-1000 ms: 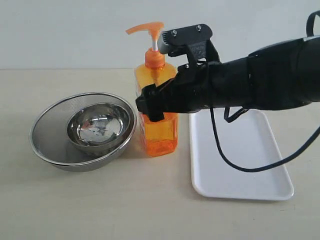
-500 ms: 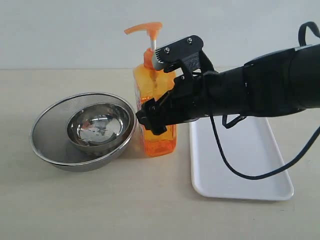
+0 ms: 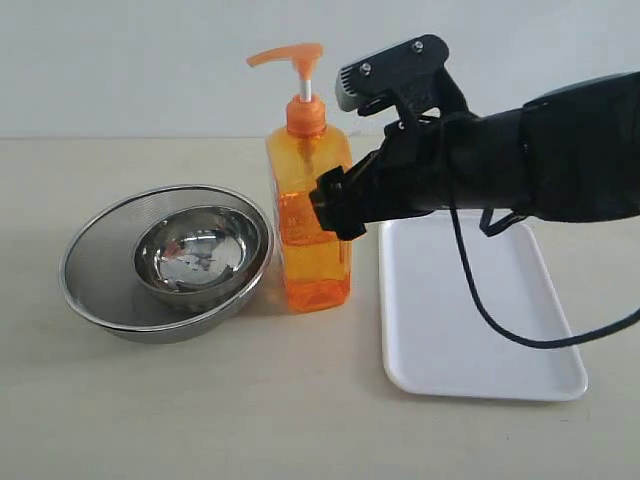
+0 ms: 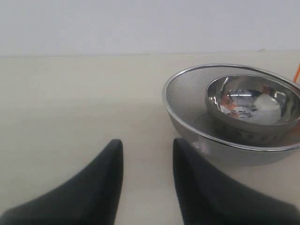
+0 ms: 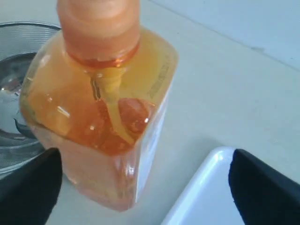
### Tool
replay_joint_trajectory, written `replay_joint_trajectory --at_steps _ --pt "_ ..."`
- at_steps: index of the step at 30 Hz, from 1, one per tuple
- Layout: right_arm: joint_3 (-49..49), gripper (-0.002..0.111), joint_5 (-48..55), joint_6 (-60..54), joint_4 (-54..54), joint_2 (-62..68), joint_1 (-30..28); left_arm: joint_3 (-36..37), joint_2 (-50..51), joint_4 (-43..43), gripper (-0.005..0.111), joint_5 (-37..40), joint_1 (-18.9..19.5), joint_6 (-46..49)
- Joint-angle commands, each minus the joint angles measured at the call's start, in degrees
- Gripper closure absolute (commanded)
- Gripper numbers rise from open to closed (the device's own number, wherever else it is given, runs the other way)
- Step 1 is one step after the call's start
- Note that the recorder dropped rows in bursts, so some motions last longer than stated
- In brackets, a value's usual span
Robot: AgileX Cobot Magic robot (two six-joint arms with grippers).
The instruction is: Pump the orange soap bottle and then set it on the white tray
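1. Soap bottle [image 3: 300,250] stands upright near the middle of the table [image 3: 200,420]. The white tray [image 3: 470,330] lies just beside it, toward the table's right edge. The bottle is on the bare table, not on the tray.
2. We see its orange pump head [image 3: 290,55] raised on a white stem, with the spout pointing toward the side where the bowls are.
3. We see the right claw [image 3: 338,150] extending from the table's right edge with its fingers spread wide. Its wrist camera is up beside the pump head and the fingers are about level with the bottle's middle.
4. From the right wrist, the bottle [image 5: 98,117] sits between the two dark fingers [image 5: 28,192]. There is a clear gap on the tray side. We cannot tell whether the other finger touches the bottle. Nothing is pinched.
5. A rounded corner of the tray [image 5: 206,201] shows next to the bottle's base.
6. Toward the table's left edge, a small steel bowl [image 3: 200,250] rests inside a larger mesh bowl [image 3: 95,275]. The mesh bowl's rim is close to the bottle.
7. We see the left claw [image 4: 147,150] low over bare table. Its fingers are apart with nothing between them, and the mesh bowl [image 4: 187,103] and the steel bowl [image 4: 253,101] lie beyond it.
8. A black cable [image 3: 500,335] hangs in a loop from the right arm above the tray.
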Motion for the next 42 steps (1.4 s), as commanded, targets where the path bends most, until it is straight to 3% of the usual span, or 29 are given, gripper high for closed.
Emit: replay_joint_trajectory --at_steps 1,28,38,42 --pt "2.9 0.023 -0.5 -1.0 0.0 -4.7 0.0 -0.1 -0.1 0.1 0.073 -0.9 0.1 -0.2" --pt "6.5 0.023 -1.5 0.8 0.0 -6.1 0.0 -0.1 -0.1 0.1 0.073 -0.9 0.1 -0.2" --pt "5.5 0.023 6.4 -2.4 0.0 -6.2 0.0 -0.1 -0.1 0.1 0.073 -0.9 0.1 -0.2" --pt "5.2 0.023 3.0 -3.8 0.0 -7.9 0.0 -0.1 -0.1 0.1 0.073 -0.9 0.1 -0.2"
